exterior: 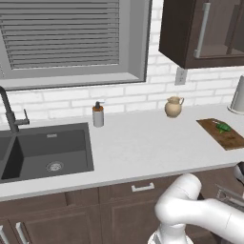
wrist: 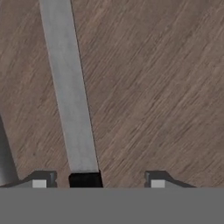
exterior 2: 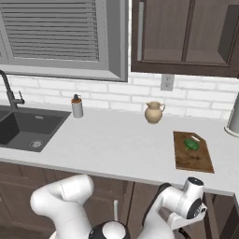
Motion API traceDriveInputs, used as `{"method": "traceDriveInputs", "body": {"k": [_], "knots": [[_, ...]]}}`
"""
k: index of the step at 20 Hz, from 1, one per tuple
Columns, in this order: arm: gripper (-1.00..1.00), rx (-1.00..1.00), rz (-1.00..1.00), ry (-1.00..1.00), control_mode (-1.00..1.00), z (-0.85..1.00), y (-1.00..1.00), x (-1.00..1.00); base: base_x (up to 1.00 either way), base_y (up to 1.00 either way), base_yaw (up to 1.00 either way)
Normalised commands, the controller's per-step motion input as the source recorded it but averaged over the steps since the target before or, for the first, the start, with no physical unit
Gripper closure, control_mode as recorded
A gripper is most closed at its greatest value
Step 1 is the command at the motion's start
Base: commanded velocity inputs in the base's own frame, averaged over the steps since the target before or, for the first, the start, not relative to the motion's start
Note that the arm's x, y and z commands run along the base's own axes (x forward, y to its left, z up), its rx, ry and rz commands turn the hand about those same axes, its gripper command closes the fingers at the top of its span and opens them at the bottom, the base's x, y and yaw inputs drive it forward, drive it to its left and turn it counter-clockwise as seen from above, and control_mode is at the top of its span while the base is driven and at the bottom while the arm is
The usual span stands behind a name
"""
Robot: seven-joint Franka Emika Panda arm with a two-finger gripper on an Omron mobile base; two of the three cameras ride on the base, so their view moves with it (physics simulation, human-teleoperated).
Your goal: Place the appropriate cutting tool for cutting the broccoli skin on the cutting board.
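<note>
Perhaps knife before jaws

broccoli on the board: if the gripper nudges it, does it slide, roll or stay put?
The broccoli is small, lumpy and rounded, so it would probably roll or wobble rather than slide cleanly. It looks light, so a slight nudge likely shifts it. It lies near the far end of the cutting board, so a push could send it onto the counter.

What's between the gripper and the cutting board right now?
The gripper faces the brown inside of an open drawer with a grey-bladed knife, below the counter edge. On top, nothing visible blocks the cutting board; the broccoli sits at its far end.
</note>
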Motion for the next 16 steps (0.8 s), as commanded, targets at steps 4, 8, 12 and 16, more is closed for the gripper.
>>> {"method": "traceDriveInputs", "body": {"k": [4, 8, 12, 16], "knots": [[-1.00, 0.00, 0.01, -0.16, -1.00, -0.52, 0.00, -0.48, 0.00, 0.00, 0.00], [-1.00, 0.00, 0.00, -0.18, -1.00, -0.62, 0.07, -0.54, 0.00, 0.00, 0.00], [-1.00, -0.01, 0.01, -0.06, -1.00, -0.78, 0.21, -0.26, 0.00, 0.00, 0.00], [1.00, -0.07, 0.01, 0.00, -1.00, -0.81, 0.43, -0.03, 0.00, 0.00, 0.00]]}}
